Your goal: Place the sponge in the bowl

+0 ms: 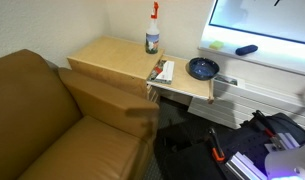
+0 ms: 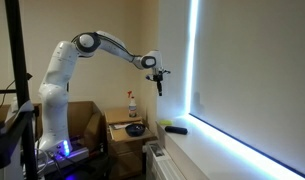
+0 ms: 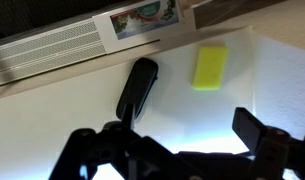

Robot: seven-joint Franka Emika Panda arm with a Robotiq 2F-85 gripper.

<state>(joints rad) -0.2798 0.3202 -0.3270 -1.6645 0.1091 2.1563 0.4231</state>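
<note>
The yellow-green sponge [image 3: 210,66] lies on the white window sill; it also shows in an exterior view [image 1: 216,44]. The dark blue-black bowl [image 1: 202,68] sits on the wooden table's end by the sill, and shows small in an exterior view [image 2: 135,129]. My gripper [image 2: 160,85] hangs high above the sill. In the wrist view it [image 3: 172,135] is open and empty, with the sponge ahead between the fingers and a little to the right.
A dark blue oblong object [image 3: 137,87] [image 1: 247,49] lies on the sill beside the sponge. A spray bottle [image 1: 152,30] stands on the wooden table [image 1: 107,55]. A printed card [image 1: 164,71] lies near the bowl. A brown sofa [image 1: 52,120] stands beside the table.
</note>
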